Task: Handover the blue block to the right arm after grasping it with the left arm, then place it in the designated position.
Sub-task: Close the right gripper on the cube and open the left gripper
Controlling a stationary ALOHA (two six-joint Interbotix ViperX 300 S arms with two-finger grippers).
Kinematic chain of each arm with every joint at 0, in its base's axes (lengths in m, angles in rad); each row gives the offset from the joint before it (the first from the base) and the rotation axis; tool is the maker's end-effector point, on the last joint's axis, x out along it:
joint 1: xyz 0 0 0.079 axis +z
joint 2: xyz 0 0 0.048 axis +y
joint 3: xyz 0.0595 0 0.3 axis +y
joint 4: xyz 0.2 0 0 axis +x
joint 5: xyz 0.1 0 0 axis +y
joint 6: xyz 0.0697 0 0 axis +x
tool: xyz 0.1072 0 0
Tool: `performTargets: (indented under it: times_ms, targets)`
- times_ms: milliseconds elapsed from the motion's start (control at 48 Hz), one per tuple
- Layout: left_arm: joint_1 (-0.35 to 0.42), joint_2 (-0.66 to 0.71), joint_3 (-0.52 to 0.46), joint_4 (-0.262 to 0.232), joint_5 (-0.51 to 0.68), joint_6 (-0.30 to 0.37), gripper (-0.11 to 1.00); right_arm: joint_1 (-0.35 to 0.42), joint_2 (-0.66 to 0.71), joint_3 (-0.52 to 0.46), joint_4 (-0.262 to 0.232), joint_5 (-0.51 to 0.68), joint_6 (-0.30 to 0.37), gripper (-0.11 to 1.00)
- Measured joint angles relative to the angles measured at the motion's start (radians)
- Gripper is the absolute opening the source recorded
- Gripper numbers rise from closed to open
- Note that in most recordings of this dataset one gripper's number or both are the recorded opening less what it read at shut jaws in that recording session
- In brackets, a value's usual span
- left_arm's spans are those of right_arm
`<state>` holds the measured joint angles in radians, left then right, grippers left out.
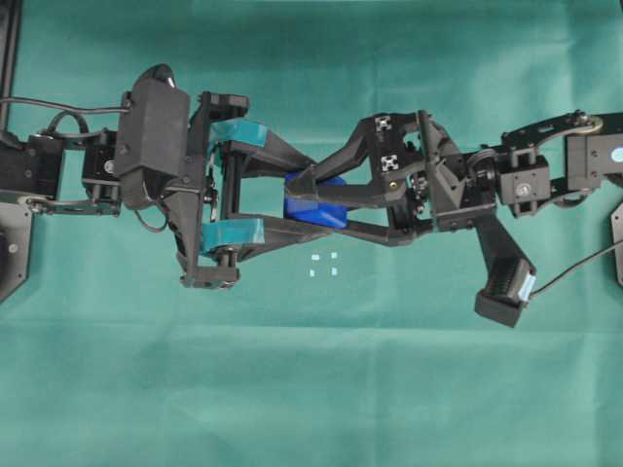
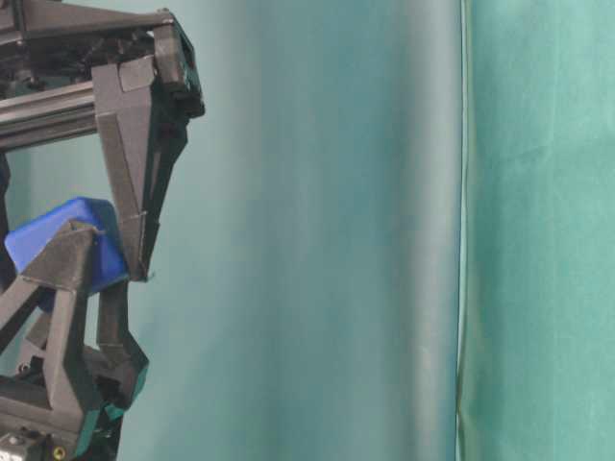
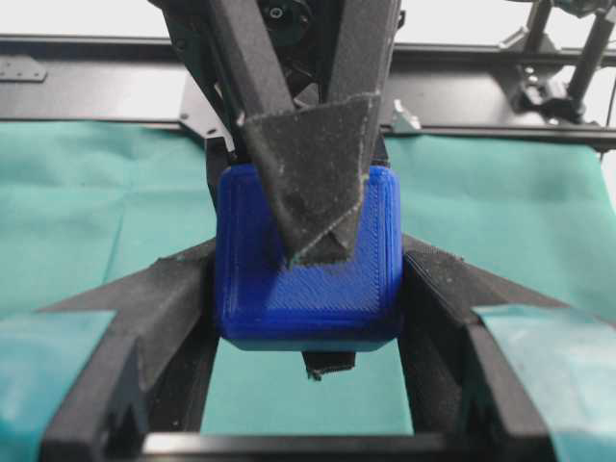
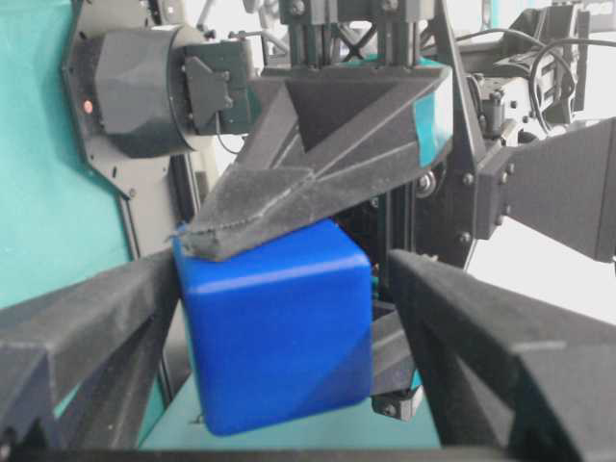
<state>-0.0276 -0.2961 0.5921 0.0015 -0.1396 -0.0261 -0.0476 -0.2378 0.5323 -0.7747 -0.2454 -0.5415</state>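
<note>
The blue block [image 1: 321, 209] hangs above the green cloth, pinched between the teal-banded fingers of my left gripper [image 1: 292, 199]. In the left wrist view the block [image 3: 308, 289] fills the span of the left gripper [image 3: 308, 298], pressed on both sides. My right gripper [image 1: 304, 197] comes from the right and straddles the same block, open. In the right wrist view the block [image 4: 279, 327] sits inside the right gripper [image 4: 279, 289], with a gap to the right-hand finger. The designated position [image 1: 324, 265], four white dots, lies on the cloth just below the block in the overhead view.
Green cloth [image 1: 311, 389] covers the table. The right arm's wrist camera [image 1: 506, 287] sticks out toward the front. A black frame rail [image 1: 10, 58] runs along the far-left edge. A vertical cloth seam [image 2: 461, 230] shows in the table-level view.
</note>
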Motion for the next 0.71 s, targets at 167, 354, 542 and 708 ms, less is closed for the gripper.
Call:
performTargets:
  times_ms: [167,354,542,708]
  targets:
    - [0.0,-0.002,-0.002,-0.002,0.002,0.0,0.47,0.002,0.0,0.0,-0.002,0.014,0.003,0.7]
    - [0.005,0.0,0.0,-0.002,0.009,-0.002,0.47,0.009,0.0,0.0,0.0,0.063,0.006,0.56]
    - [0.006,0.0,0.0,-0.002,0.018,-0.002,0.47,0.012,0.0,0.0,0.002,0.083,0.009,0.56]
    - [0.006,0.0,0.0,-0.002,0.02,-0.002,0.47,0.012,0.0,0.0,0.003,0.087,0.008,0.56]
